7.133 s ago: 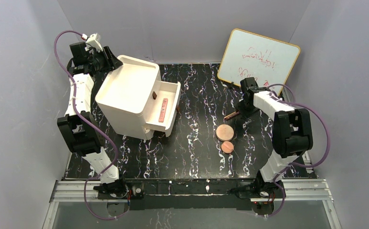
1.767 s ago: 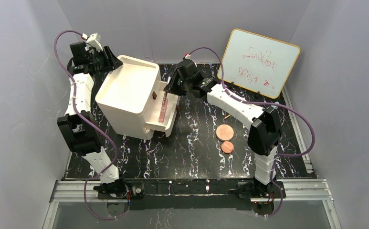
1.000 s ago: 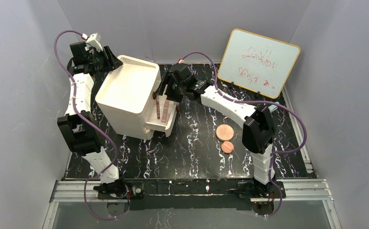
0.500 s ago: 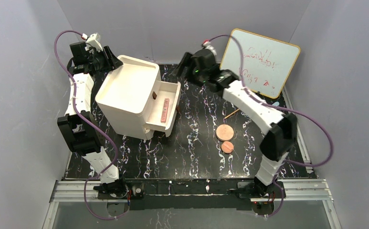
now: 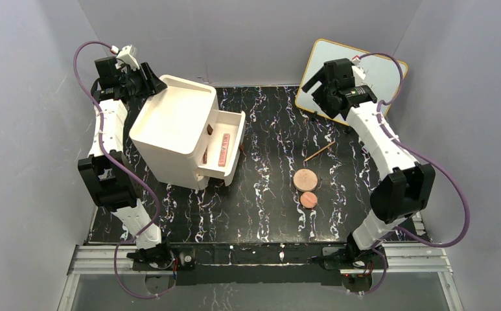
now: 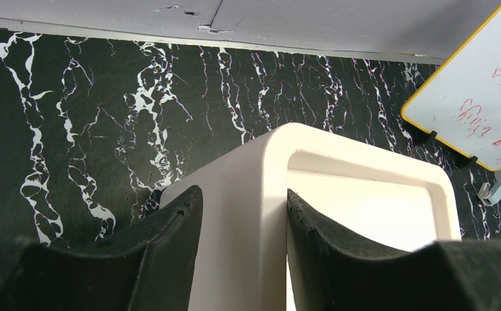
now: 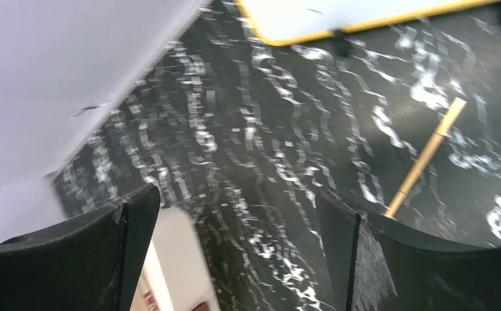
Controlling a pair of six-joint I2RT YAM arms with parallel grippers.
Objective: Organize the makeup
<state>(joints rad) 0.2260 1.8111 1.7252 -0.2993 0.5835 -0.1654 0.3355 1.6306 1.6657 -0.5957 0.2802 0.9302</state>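
The makeup lies in two places. A pink stick and a darker stick rest in the open top drawer of the white organizer. Two copper-pink discs, the larger and the smaller, sit on the table, with a slim tan stick behind them. My left gripper is shut on the organizer's back rim. High up by the whiteboard, my right gripper is open, with nothing between its fingers.
A whiteboard with red scribbles leans at the back right. A small light-blue cylinder lies near its foot. Grey walls close in the black marbled table on three sides. A brown knob sticks out of the drawer front.
My right gripper opened, left the drawer and swung right and up to the whiteboard. A darker stick now lies in the drawer beside the pink one. The left arm has not moved.
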